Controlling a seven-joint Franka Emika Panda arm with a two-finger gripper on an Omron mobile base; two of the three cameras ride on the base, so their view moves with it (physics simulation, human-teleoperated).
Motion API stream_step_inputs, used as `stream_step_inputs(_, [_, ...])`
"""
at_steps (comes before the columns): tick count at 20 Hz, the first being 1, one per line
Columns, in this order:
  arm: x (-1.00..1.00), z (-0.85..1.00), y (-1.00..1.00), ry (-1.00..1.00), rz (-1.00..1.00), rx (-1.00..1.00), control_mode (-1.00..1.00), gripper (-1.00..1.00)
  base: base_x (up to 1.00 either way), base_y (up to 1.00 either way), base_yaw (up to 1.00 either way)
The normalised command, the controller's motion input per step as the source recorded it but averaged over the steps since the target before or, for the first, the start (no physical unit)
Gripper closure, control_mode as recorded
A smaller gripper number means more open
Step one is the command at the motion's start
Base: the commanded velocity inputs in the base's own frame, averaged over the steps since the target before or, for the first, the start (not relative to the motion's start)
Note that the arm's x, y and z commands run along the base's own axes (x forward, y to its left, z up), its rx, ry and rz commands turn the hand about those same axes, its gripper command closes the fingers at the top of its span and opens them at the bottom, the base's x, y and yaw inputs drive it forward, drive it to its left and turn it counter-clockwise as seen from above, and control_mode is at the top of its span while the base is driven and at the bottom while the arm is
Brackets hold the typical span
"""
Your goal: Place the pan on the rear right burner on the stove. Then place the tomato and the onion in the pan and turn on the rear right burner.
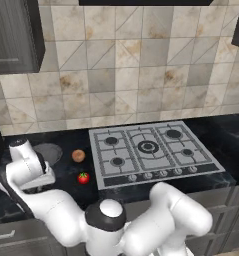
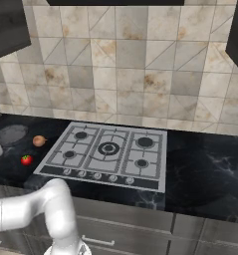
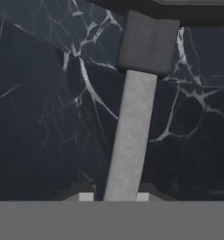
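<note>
End effector (image 3: pixel 114 197) sits low at the left end of the black marble tabletop (image 1: pixel 66 172), fingers (image 3: pixel 86 197) pinched onto the pan handle (image 3: pixel 130 140); hand view shows the grey handle running straight up from between the two tips to a darker block at its far end. Arm wrist in left base view is at the far left, over the tabletop, covering part of the pan (image 1: pixel 48 152), whose round dark dish shows just behind it.

Tomato (image 1: pixel 83 177) lies on the tabletop right of the wrist, near the front edge, clear of the end effector. Onion (image 1: pixel 78 155) is just behind the tomato, apart from it, between the pan and the stove (image 1: pixel 156 150) left edge. Right base view gives the same order: tomato (image 2: pixel 26 160) front, onion (image 2: pixel 39 141) behind, pan (image 2: pixel 11 134) further left and back.

Stove is right of all three, knob row (image 1: pixel 163 173) along its front. Rear right burner (image 1: pixel 173 133) is at the far right corner, bare grate, well apart from the pan and end effector. Tiled wall (image 1: pixel 121 75) behind.
</note>
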Motion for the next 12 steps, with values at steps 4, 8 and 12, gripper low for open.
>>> stream_step_inputs(4, [-0.97, 0.07, -0.71, -0.36, -0.03, 0.08, -1.0, 1.0, 0.0, 0.0, 0.0])
stream_step_inputs(8, [-0.93, 0.43, -0.8, -0.45, -0.06, 0.19, -1.0, 1.0, 0.0, 0.0, 0.0])
stream_step_inputs(12, [-0.87, 0.78, -0.74, -0.45, -0.09, 0.28, -1.0, 1.0, 0.0, 0.0, 0.0])
